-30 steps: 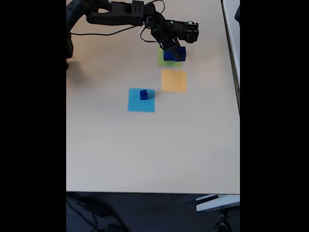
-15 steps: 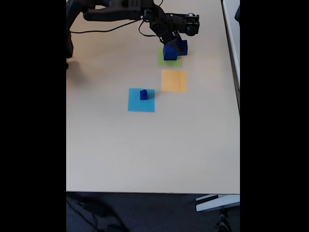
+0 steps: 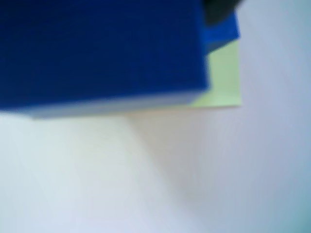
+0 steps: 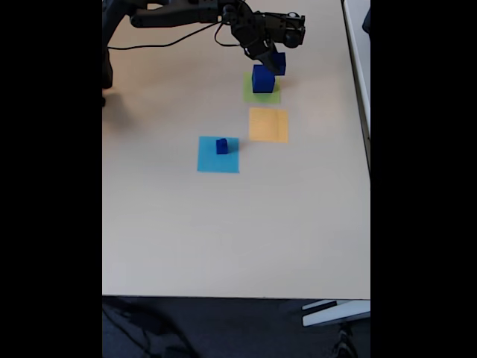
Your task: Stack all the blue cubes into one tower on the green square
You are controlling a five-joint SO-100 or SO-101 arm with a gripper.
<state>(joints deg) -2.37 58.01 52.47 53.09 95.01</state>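
Fixed view, near end: bench (image 4: 223, 239) is a matte beige slab, bare.

Mid bench: flat light blue paper square (image 4: 218, 154) with a small dark blue cube (image 4: 221, 146) sitting near its far edge. Just past it, to the right, flat orange paper square (image 4: 268, 124), nothing on it.

Far end: pale green square (image 4: 261, 91) carries a large blue cube (image 4: 262, 78), solid, sharp-edged. A second blue cube (image 4: 277, 63) sits higher, at its far right, in the black arm's tool (image 4: 270, 58).

Tool state: closed on that upper cube, holding it.

Wrist view: blurred. Big blue face (image 3: 97, 48) fills the upper left, a green square corner (image 3: 223, 82) pokes out on its right, and pale bench lies below.
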